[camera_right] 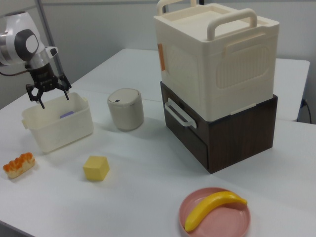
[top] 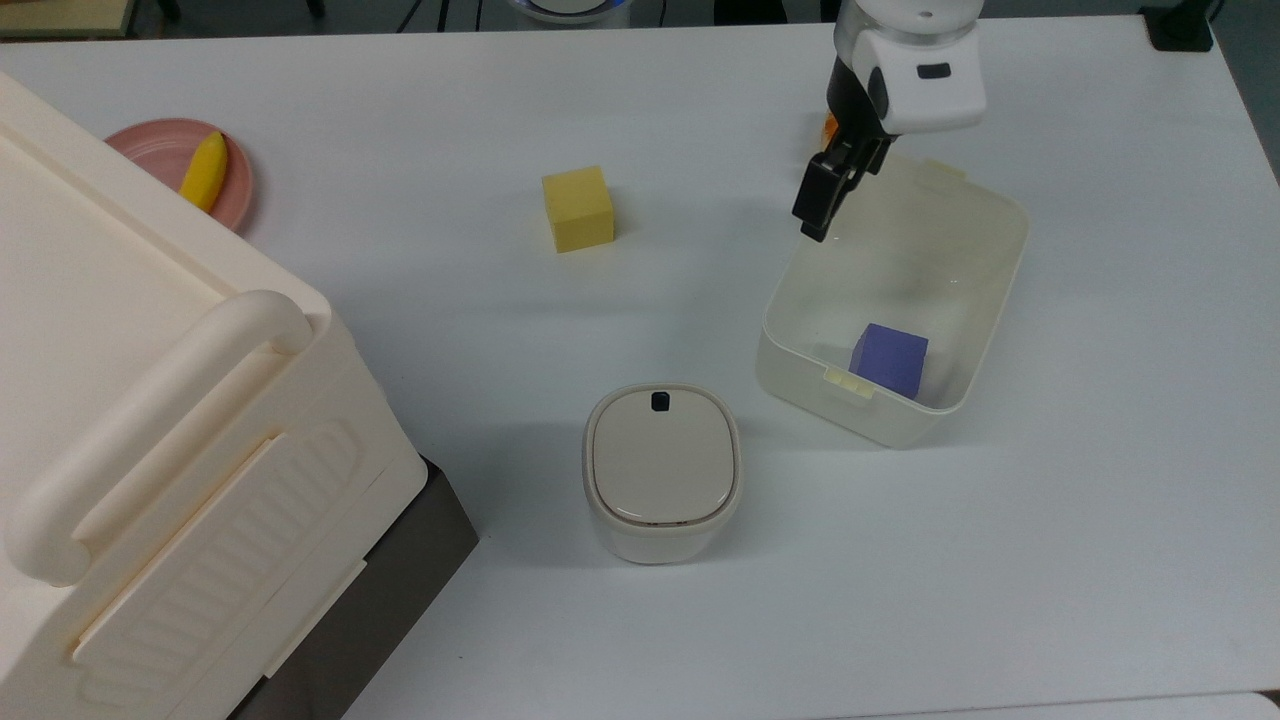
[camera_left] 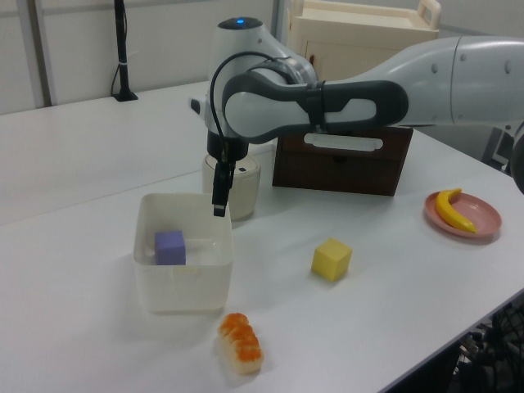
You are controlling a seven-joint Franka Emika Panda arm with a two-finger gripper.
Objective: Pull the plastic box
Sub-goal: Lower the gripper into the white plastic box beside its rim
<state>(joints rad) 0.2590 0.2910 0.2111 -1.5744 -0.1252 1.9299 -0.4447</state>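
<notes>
While the gripper hovers spread apart, the plastic box looks light, rigid, slippery; hook its rim.

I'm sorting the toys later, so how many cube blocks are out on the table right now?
2. A yellow cube sits on the open table, and a purple cube lies inside the plastic box. More could be hidden inside the lidded container or the chest.

— Colours by the gripper?
— Its fingers are black; the plastic box under it is cream-white, with a purple cube inside.
— Farther from it?
— A plain yellow block, a beige-lidded container (black button), a pink plate with a yellow banana.
</notes>
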